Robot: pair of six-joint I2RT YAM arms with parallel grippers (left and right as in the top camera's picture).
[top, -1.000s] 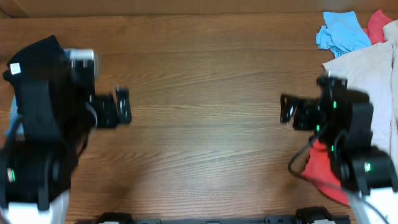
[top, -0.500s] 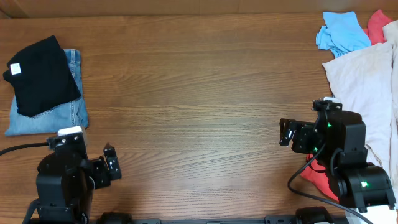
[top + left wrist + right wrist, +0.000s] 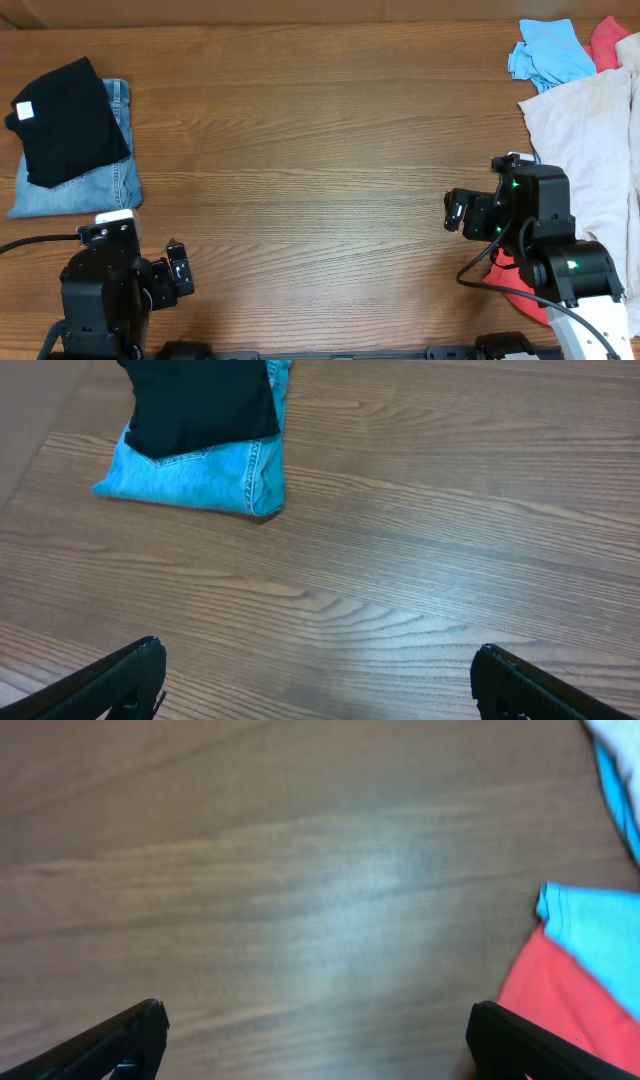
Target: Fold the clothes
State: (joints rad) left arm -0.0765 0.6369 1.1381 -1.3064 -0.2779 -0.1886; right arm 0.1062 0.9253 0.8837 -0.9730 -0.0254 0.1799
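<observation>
Black T-shirt (image 3: 68, 120) is folded at the far left of the table (image 3: 320, 130), with the white label (image 3: 24, 109) showing at its left corner. It lies on top of folded light blue jeans (image 3: 85, 190); the denim sticks out on the near and right sides. Your left wrist view shows the same stack, shirt on top and the jeans' folded edge facing the camera.

The other clothes are loose at the far right. The cream garment (image 3: 585, 140) is spread widest and runs off the right edge. The light blue garment (image 3: 548, 52) is crumpled on its far side, touching it. The coral garment (image 3: 607, 40) sits just right of the blue one. A red piece (image 3: 520, 290) pokes out from under the right arm, on the near side of the cream one.

Your left gripper (image 3: 182, 270) is at near left, well apart from the stack, jaws spread wide with nothing between them. Your right gripper (image 3: 455, 212) is just left of the cream garment over bare wood, jaws also spread wide and empty. The right wrist view shows bare table between the fingers, with red and blue fabric at the right edge.
</observation>
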